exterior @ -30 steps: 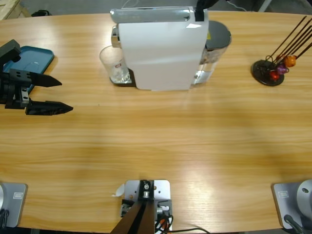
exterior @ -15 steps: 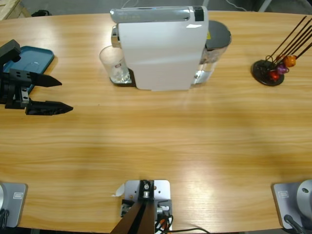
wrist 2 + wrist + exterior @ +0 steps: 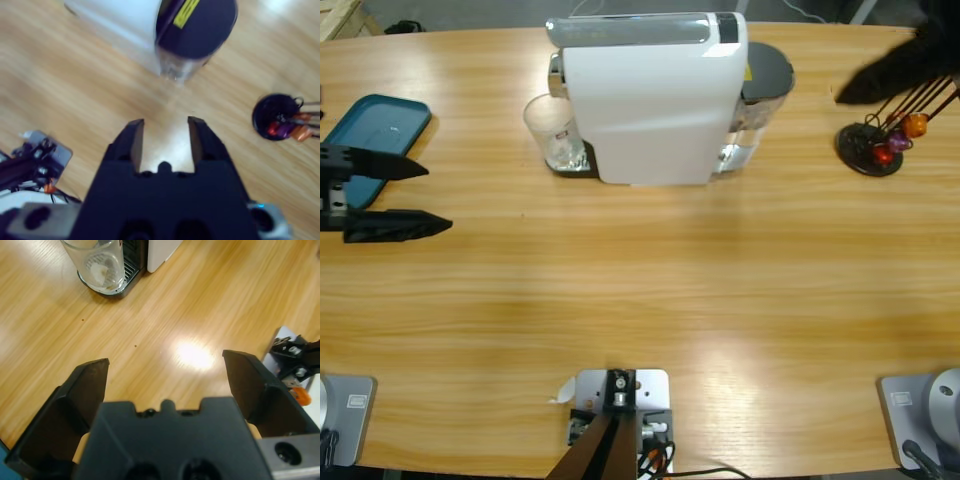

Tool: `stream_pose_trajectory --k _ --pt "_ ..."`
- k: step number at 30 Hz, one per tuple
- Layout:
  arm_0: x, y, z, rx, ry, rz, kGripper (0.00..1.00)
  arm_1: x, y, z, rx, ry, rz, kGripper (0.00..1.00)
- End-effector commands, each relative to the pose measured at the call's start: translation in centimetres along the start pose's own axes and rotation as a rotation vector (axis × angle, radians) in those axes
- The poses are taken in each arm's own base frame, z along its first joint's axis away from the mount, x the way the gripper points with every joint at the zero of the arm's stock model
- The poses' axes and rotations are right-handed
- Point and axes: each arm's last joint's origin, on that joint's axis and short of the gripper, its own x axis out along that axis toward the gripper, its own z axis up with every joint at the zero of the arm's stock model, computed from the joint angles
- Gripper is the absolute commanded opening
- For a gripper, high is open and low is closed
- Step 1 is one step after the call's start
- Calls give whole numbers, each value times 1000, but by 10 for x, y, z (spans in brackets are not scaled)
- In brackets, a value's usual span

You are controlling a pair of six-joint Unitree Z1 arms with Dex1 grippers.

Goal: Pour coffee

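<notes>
A clear tumbler is seen on the drip tray at the 9 o'clock side of the white coffee machine, and no coffee can be made out in it. The left claw is held released at the worktop's 9 o'clock edge, beside a blue tray. The right claw is parted and empty, seen only as a dark blur at 2 o'clock above the capsule stand.

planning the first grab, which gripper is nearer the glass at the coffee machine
Left. The left gripper sits open near the table's left edge, with bare wood between it and the glass. The right gripper is beyond the coffee machine, by the capsule holder.
</notes>
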Motion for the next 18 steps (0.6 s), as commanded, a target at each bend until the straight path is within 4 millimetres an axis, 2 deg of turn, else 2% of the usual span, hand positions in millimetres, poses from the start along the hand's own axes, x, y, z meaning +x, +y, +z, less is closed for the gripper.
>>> stream_pose_trajectory --k 1,5,8,10,13,15,18 --pt "-18 -27 -18 5 -38 -51 987 -1 -8 -81 -13 -206 14 1000" --pt "-27 -37 -41 -9 -81 -37 991 15 -12 -126 -13 -208 29 1000" --pt "-38 -46 -57 -52 -145 -24 991 5 -14 -147 -3 -297 52 1000" --pt "-39 -48 -58 -72 -154 -35 987 2 -15 -150 6 -311 46 1000" --pt "-45 -53 -48 -63 -162 -56 991 -5 -18 -151 -6 -242 -29 1000" --pt "-50 -52 -48 -67 -157 5 991 -4 -19 -157 -6 -198 -47 1000" --pt "-51 -51 -50 -68 -164 42 987 -2 -19 -154 -7 -184 -47 1000"
